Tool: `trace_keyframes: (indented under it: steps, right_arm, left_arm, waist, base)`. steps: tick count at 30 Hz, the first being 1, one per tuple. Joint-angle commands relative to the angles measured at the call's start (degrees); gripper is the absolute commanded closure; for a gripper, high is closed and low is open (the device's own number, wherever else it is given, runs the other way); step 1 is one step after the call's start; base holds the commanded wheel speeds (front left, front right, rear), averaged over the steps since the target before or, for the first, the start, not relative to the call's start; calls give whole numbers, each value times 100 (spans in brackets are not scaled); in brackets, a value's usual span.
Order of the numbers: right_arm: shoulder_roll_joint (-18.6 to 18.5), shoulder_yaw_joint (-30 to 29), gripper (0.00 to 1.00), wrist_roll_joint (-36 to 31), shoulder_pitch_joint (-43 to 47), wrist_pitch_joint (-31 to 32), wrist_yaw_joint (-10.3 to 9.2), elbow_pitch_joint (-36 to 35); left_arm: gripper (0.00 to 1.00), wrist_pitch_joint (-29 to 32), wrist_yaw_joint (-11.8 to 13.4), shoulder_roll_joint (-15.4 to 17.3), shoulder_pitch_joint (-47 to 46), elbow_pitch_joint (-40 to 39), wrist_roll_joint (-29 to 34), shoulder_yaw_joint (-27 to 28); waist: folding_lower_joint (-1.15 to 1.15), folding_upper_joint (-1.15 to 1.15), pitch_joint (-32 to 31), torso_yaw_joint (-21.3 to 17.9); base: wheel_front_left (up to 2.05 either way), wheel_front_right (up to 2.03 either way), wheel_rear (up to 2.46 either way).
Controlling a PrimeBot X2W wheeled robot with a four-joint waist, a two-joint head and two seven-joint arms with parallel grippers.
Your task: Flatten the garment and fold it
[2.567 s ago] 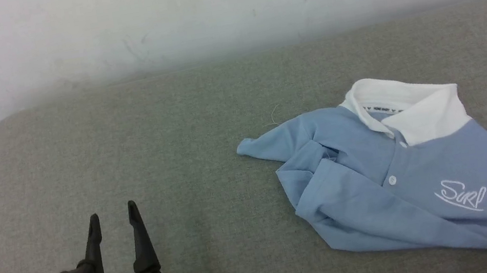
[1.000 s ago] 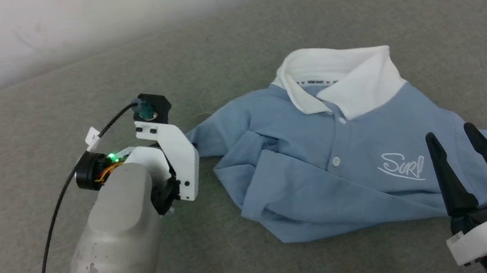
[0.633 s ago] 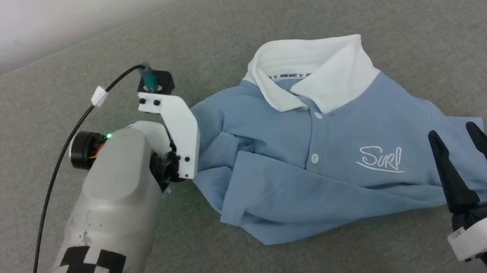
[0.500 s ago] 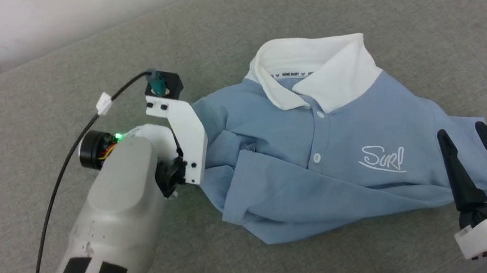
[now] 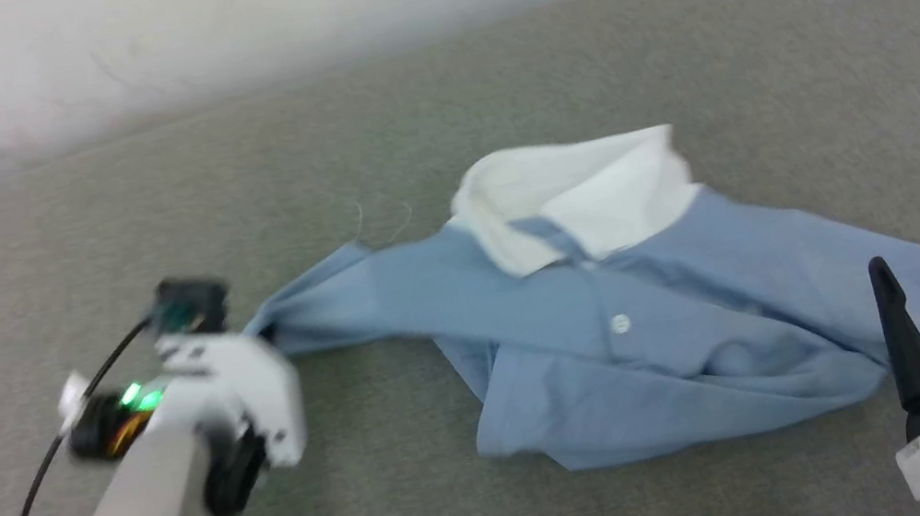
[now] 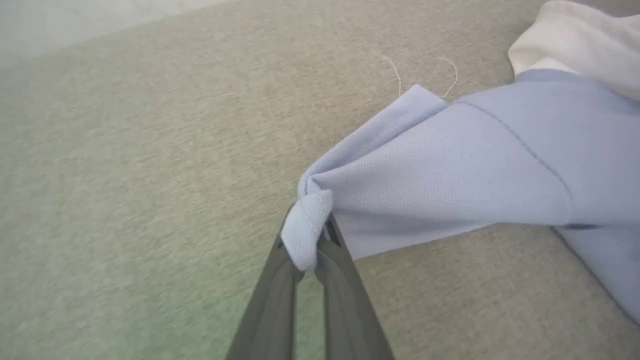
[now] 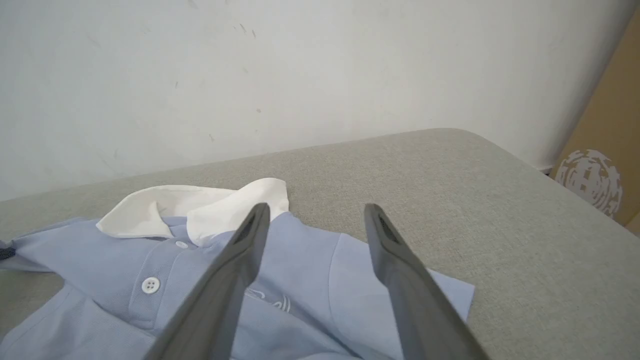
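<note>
Grey fabric surface (image 5: 572,34); white scuffed wall (image 7: 280,65); cardboard box (image 7: 605,165).

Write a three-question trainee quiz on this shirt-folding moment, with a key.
1. Multiple choice: which part of the garment does the left gripper pinch?
A. bottom hem
B. sleeve end
C. button placket
2. True or false: the right gripper is shut on the garment.
3. Fill in: the garment's collar is ____ in colour.

Key: 1 B. 2 False: its fingers stand apart and hold nothing. 3 White.
</note>
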Motion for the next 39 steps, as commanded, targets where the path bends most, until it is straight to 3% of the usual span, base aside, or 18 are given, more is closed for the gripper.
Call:
trace_keyframes:
  steps: [1,5,8,12,13,14,19,23,31,39]
  right_arm:
    - [14,-16,0,-44,50,19,-5,-34]
    - [14,-53,0,-57,140,75,-5,-88]
    - [14,-79,0,-58,205,118,-5,-145]
    - [14,-117,0,-72,235,170,-5,-247]
    - [14,-119,0,-91,237,185,-5,-277]
    - [14,-122,0,-106,238,205,-5,-302]
    - [14,-94,0,-167,223,307,-5,-409]
    - [14,-69,0,-166,203,349,-5,-463]
    - [14,72,0,-104,37,314,-5,-386]
    - [14,83,0,0,-79,197,-5,-170]
  left_arm:
    - [100,-18,114,137,238,-129,-46,79]
    - [100,89,708,521,1425,-1171,-398,534]
    - [100,248,1111,576,2467,-1909,-739,798]
    - [100,260,1332,464,3277,-2595,-1002,907]
    - [42,211,1374,424,3340,-2734,-1026,931]
    - [0,148,1388,398,3359,-2862,-1033,949]
    - [0,-115,1413,452,3130,-3302,-939,1062]
    - [0,59,1363,630,2708,-3438,-790,998]
    - [0,1485,602,1061,1555,-2636,-577,238]
    - [0,2535,-42,1012,1025,-1732,-471,-486]
  waist:
    - [0,0,-340,339]
    - [0,0,-445,431]
    - [0,0,-473,467]
    - [0,0,-485,535]
    - [0,0,-489,556]
    - [0,0,-503,579]
    - [0,0,-562,611]
    - [0,0,-525,590]
    - [0,0,-220,391]
    - [0,0,45,189]
  base:
    - [0,0,0]
    - [0,0,0]
    - [0,0,0]
    - [0,0,0]
    - [0,0,0]
    - [0,0,0]
    - [0,0,0]
    - [0,0,0]
    - [0,0,0]
    - [0,0,0]
